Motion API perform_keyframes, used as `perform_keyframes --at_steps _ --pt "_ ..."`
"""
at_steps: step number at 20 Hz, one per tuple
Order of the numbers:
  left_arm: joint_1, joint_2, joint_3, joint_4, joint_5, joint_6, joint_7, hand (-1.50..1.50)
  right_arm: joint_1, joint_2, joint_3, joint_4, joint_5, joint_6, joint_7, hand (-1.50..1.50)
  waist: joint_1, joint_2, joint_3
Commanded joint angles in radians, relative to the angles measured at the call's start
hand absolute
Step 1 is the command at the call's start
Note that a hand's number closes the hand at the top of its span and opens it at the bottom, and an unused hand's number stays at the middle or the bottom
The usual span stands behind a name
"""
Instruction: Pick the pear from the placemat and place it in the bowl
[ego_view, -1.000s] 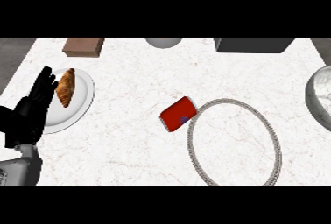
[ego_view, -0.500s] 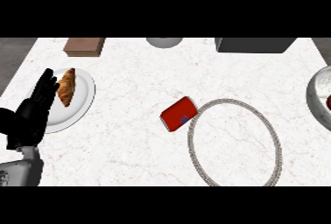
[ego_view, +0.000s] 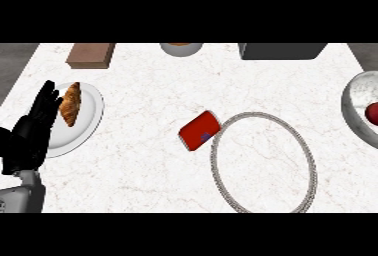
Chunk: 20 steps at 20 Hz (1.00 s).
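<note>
Red fruit (ego_view: 372, 114) in bowl (ego_view: 353, 92); right hand unseen, so we can't confirm release, and pulling back could drag it out. Left hand (ego_view: 26, 142) open, empty, far from bowl.

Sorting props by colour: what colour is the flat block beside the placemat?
Red block, small bluish mark; clearest in head view.

A white marble desk (ego_view: 148, 90) with faint reddish-grey veins fills nearly the whole view, spreading to the right of the left hand (ego_view: 26, 140) and beyond it. Dark grey floor (ego_view: 11, 60) shows as a narrow wedge past the desk's edge just above that hand, and again at the far opposite corner. The light is soft and even, with only faint shadows.
</note>
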Motion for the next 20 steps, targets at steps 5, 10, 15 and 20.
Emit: perform_keyframes --at_steps 5,10,15,20 --pt "0.023 0.004 0.02 0.049 -0.009 -0.005 -0.067 0.0 0.277 -0.044 -0.184 -0.068 -0.233 0.219 -0.116 -1.5 -0.023 -0.003 -0.004" --pt "0.009 -0.001 0.027 0.045 -0.003 -0.001 -0.067 0.0 0.445 -0.127 -0.267 -0.078 -0.344 0.413 -0.138 -1.5 -0.011 0.0 -0.003" --pt "0.009 -0.016 0.006 0.006 -0.01 0.002 -0.017 0.0 0.577 -0.072 -0.336 -0.172 -0.479 0.584 -0.125 -1.5 -0.008 -0.001 -0.004" --pt "-0.02 -0.018 0.004 0.054 -0.028 0.003 -0.042 0.0 0.649 -0.069 -0.36 -0.243 -0.571 0.643 -0.131 -1.5 0.0 0.001 -0.004"
